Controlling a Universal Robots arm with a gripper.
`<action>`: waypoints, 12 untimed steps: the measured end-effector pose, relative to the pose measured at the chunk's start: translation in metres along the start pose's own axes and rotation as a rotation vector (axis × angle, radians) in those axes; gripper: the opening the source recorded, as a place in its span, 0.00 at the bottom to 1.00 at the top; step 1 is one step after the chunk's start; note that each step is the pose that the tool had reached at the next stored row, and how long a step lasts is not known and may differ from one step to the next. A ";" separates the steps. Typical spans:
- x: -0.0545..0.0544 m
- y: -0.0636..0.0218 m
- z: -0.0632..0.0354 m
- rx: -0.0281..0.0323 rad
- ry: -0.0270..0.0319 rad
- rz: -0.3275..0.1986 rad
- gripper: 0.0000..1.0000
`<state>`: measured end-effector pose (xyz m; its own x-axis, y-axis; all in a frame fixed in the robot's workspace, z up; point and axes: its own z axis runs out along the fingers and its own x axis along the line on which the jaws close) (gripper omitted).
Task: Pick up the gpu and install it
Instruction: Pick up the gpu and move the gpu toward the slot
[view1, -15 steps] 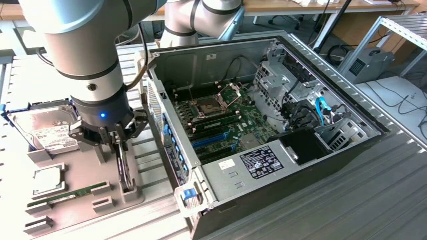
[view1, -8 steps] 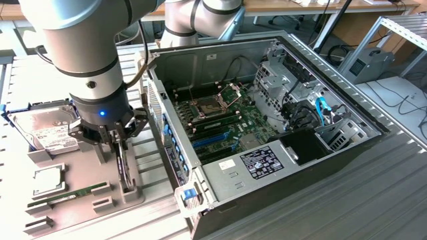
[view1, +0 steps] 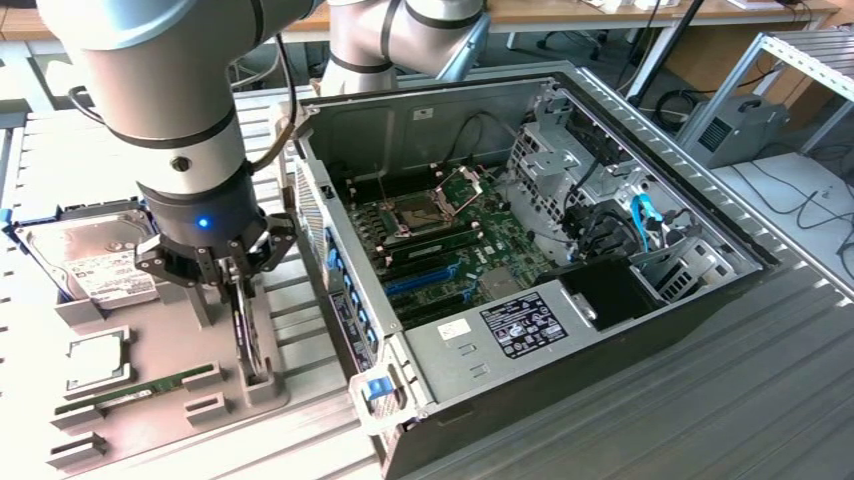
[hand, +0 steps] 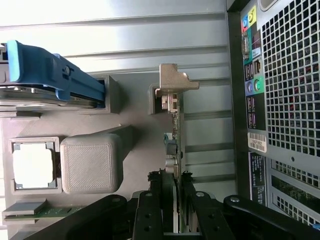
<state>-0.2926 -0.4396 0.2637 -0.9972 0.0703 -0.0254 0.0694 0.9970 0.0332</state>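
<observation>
Standing edge-on in a slot of the flat grey plastic parts tray (view1: 174, 335) (hand: 140, 165), the thin black rectangular gpu card (view1: 242, 330) (hand: 175, 130) sits at the exterior view's left, just beside the open black-and-silver computer case (view1: 400, 130) (hand: 290, 75). The black pincer (view1: 230, 285) (hand: 171, 177) on the silver robot arm (view1: 160, 80) straddles the card's upper edge, one side on each face (whether it truly clamps the card or merely flanks it, I cannot tell). The card's metal bracket (hand: 172, 82) juts out at its far end in the wrist view. On the same tray lie a silver white-labelled hard drive (view1: 94, 265), a square silver processor chip (view1: 96, 360) (hand: 32, 165) and a slim green memory stick (view1: 134, 390). Everything rests on a ribbed grey metal surface (view1: 667, 400).
</observation>
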 end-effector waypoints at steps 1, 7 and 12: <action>0.000 0.0000 -0.0006 0.0000 0.0000 0.000 0.27; 0.000 0.0001 -0.0038 0.0001 0.0001 0.000 0.27; 0.000 0.0002 -0.0061 0.0000 0.0000 0.000 0.27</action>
<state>-0.2927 -0.4397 0.2698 -0.9972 0.0703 -0.0254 0.0694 0.9970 0.0332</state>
